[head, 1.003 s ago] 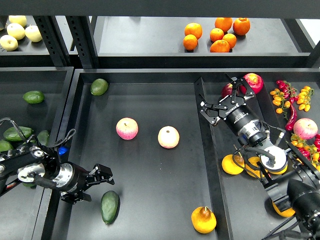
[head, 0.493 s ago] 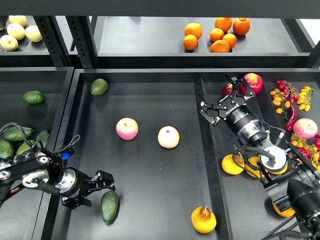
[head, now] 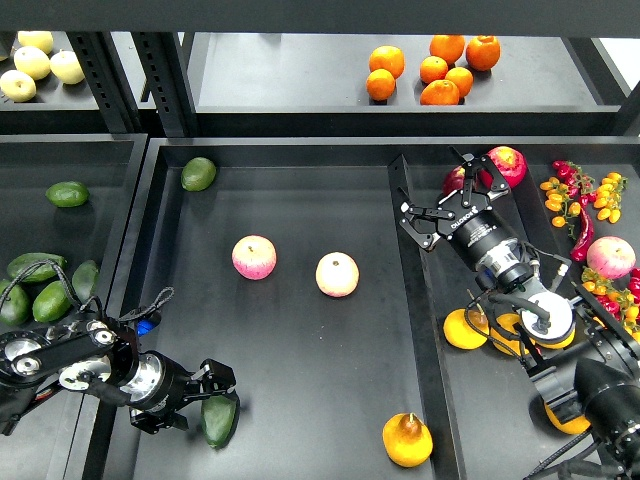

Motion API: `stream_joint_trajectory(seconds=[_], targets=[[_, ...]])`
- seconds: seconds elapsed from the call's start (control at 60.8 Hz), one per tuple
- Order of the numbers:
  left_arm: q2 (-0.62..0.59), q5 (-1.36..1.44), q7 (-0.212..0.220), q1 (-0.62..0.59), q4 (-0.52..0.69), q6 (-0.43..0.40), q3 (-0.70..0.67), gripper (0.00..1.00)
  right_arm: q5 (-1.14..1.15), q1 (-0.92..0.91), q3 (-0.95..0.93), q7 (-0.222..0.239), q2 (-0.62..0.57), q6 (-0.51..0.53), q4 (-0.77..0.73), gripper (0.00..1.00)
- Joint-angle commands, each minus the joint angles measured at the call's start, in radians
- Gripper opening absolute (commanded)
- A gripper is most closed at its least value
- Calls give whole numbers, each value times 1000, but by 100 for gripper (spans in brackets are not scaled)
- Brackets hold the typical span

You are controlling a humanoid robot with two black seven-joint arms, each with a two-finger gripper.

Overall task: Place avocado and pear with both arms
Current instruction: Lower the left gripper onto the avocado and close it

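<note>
The left gripper (head: 207, 393) lies low, fingers spread beside the avocado (head: 219, 419) — not clasping it. The right gripper (head: 447, 194) hangs open and empty; the pear (head: 407, 439) sits near the front edge.

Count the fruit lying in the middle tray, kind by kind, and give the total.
Avocados: 2
Apples: 2
Pear: 1
Total: 5

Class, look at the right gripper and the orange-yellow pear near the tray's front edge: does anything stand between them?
Yes. The right gripper hovers open over the right compartment, while the squat orange-yellow pear lies in the middle tray; the black raised divider wall runs between them.
</note>
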State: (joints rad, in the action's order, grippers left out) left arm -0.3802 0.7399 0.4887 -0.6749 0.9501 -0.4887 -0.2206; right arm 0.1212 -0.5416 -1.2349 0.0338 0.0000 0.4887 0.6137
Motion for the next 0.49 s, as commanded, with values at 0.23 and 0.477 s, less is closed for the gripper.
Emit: stream_joint_trajectory(seconds=[0.23, 0.477], targets=[[18, 35, 0, 3, -13, 0, 7, 95, 0, 0, -1, 0, 0, 0, 0, 99], [21, 67, 0, 3, -13, 0, 0, 69, 0, 0, -1, 0, 0, 0, 0, 99]])
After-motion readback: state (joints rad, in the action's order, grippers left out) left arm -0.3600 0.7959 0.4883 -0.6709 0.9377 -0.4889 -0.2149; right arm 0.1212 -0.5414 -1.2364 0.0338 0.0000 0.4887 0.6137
